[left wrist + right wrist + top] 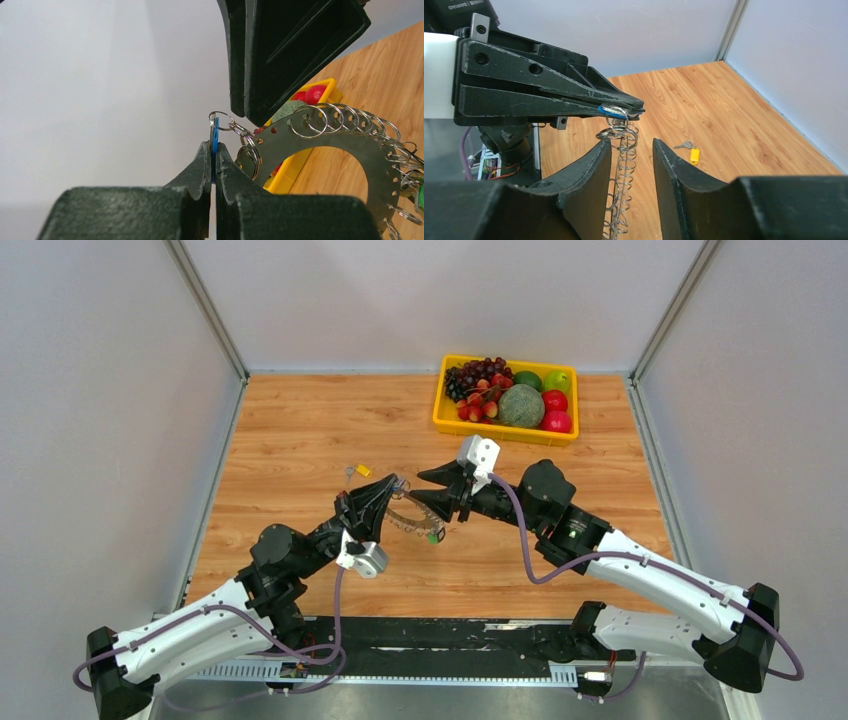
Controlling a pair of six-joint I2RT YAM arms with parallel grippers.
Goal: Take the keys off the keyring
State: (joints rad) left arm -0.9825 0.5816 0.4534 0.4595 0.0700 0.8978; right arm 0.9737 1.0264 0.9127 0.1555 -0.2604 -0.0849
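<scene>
The keyring (408, 518) is a flat dark grey ring fringed with silvery loops, held above the table between both grippers. My left gripper (393, 485) is shut on a blue key head (214, 135) that hangs from a loop at the ring's rim (350, 145). My right gripper (631, 144) is open, its fingers either side of the ring, which shows edge-on (624, 170) there. The left gripper (621, 107) pinches the blue key just above. A green key (435, 536) hangs from the ring. A yellow-headed key (362, 470) lies loose on the table; it also shows in the right wrist view (693, 155).
A yellow basket (500, 433) of fruit stands at the back right of the wooden table. Grey walls enclose the table on three sides. A black rail (450, 640) runs along the near edge by the arm bases.
</scene>
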